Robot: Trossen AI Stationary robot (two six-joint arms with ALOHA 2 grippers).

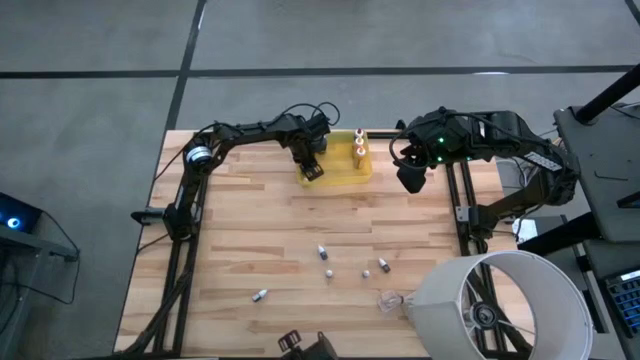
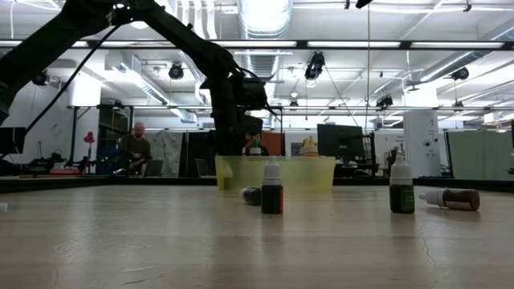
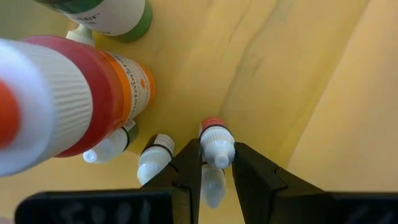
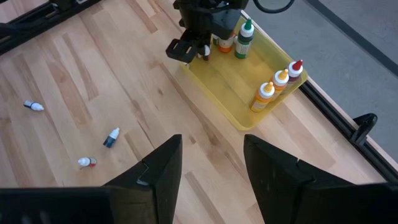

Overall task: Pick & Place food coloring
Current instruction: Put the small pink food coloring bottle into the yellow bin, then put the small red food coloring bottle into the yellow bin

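Two arms reach over the far end of the table (image 1: 250, 240). The left gripper (image 3: 216, 163) is down inside the yellow tray (image 1: 345, 176), at its near left corner, and its fingers (image 3: 186, 171) pinch a small bottle (image 3: 216, 142) with a white cap and a red band, tip pointing back toward the wrist. Just beside it in the tray lie two more small white-capped bottles (image 3: 155, 157), close to a large red-and-orange bottle (image 3: 93, 99) and a green one (image 3: 118, 15). Three taller squeeze bottles (image 4: 277, 84) stand in a row along the tray's right wall.

The right gripper (image 4: 211, 155) hangs in the air to the right of the tray, above the table's far right edge, with its fingers partly open and nothing between them.

Several small bottles are left out on the bare wood nearer the front: one (image 1: 321, 251) in the middle, another (image 1: 328, 273) just in front of it, two (image 1: 374, 267) a little to the right, and one (image 1: 260, 295) lying apart to the front left. From table height, two of them stand upright (image 2: 272, 189) and others lie on their sides (image 2: 451, 197). A crumpled clear plastic scrap (image 1: 389, 300) sits near the front right, beside a big white lampshade (image 1: 495, 305). A seated person (image 2: 135, 151) shows in the room behind.
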